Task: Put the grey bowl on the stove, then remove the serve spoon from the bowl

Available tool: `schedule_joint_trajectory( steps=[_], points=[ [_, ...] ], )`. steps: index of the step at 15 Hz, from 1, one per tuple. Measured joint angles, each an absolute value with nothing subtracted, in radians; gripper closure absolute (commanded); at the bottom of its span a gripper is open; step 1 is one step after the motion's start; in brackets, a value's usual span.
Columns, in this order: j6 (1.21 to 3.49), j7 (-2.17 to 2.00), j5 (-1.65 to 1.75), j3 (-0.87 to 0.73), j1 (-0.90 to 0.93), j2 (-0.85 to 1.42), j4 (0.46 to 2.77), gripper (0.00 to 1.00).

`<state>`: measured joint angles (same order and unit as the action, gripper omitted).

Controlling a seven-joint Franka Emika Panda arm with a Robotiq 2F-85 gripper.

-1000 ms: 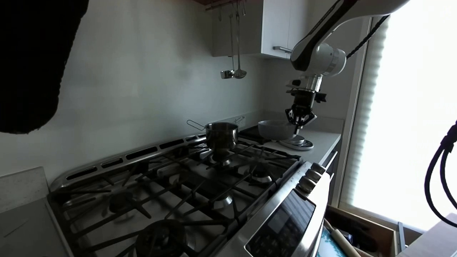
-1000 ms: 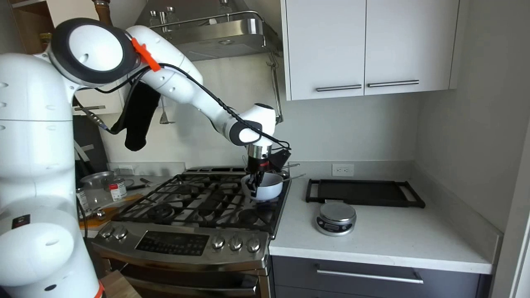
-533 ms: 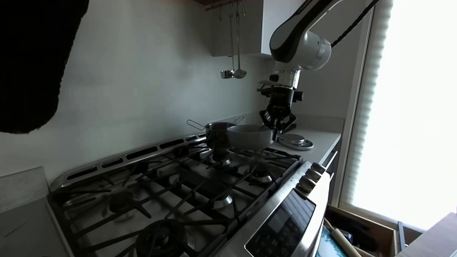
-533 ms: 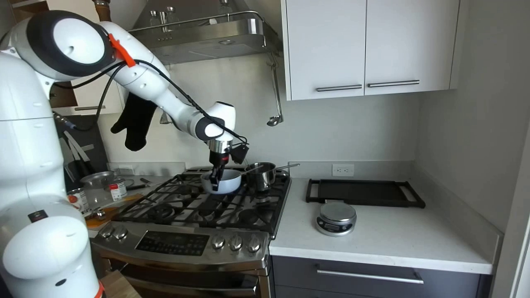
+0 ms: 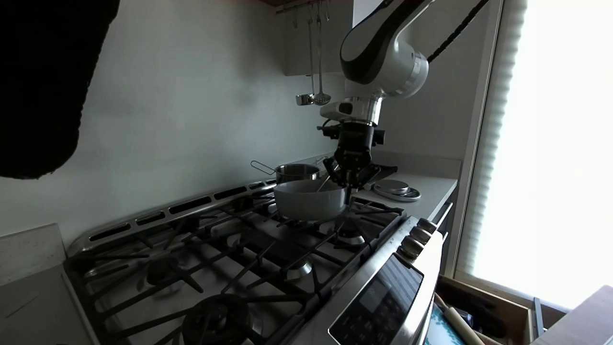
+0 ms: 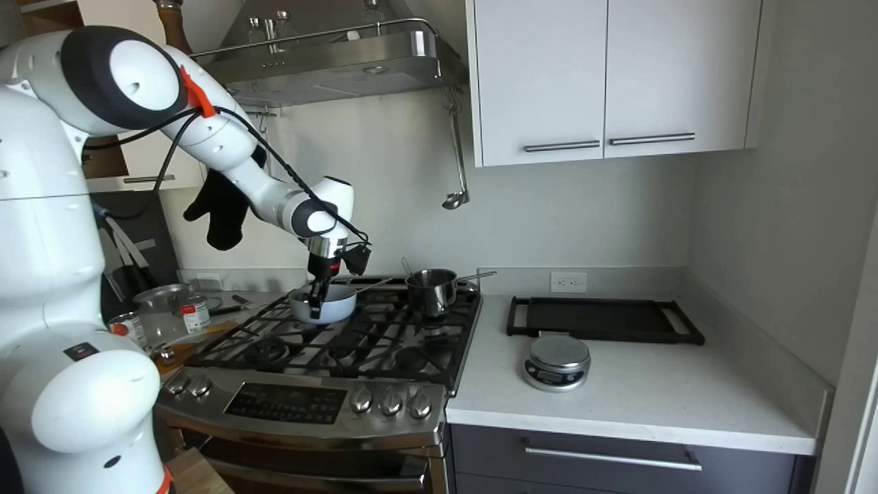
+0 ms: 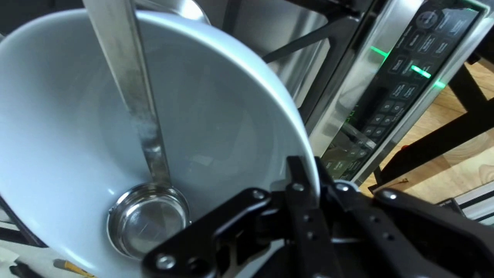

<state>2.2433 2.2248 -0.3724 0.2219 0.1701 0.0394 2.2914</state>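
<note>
The grey bowl (image 5: 306,205) is over the back part of the stove (image 6: 384,429), also seen in another exterior view (image 6: 336,309). Whether its base touches the grates I cannot tell. My gripper (image 7: 307,159) is shut on the bowl's rim, one finger inside and one outside. In both exterior views the gripper (image 5: 348,199) points down at the bowl's edge. The serve spoon (image 7: 148,224), a shiny ladle with a flat metal handle, stands tilted inside the bowl (image 7: 216,116). Its handle leans out over the rim opposite, as an exterior view (image 6: 374,285) shows.
The small steel pot (image 6: 432,295) stands on a back burner, beside the bowl in that view, its handle sticking out over the counter. A kitchen scale (image 6: 559,353) and a black tray (image 6: 603,319) are on the counter. Utensils (image 5: 320,98) and an oven mitt (image 6: 219,213) hang on the wall.
My gripper has carried the bowl, with the spoon in it, from near the counter side past the steel pot, further over the stove. The pot has not moved.
</note>
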Motion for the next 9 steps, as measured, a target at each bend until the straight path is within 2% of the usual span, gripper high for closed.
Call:
schedule_joint_trajectory(
  steps=[2,3,6,7,9],
  points=[
    [2.231,2.244,-0.373,0.223,0.173,0.052,2.297,0.98],
    [2.23,2.261,-0.374,0.222,0.172,0.057,2.304,0.93],
    [2.231,2.289,-0.377,0.216,0.166,0.069,2.313,0.93],
    [2.231,2.294,-0.378,0.215,0.165,0.07,2.313,0.98],
    [2.231,2.296,-0.378,0.214,0.165,0.072,2.313,0.98]
  ],
)
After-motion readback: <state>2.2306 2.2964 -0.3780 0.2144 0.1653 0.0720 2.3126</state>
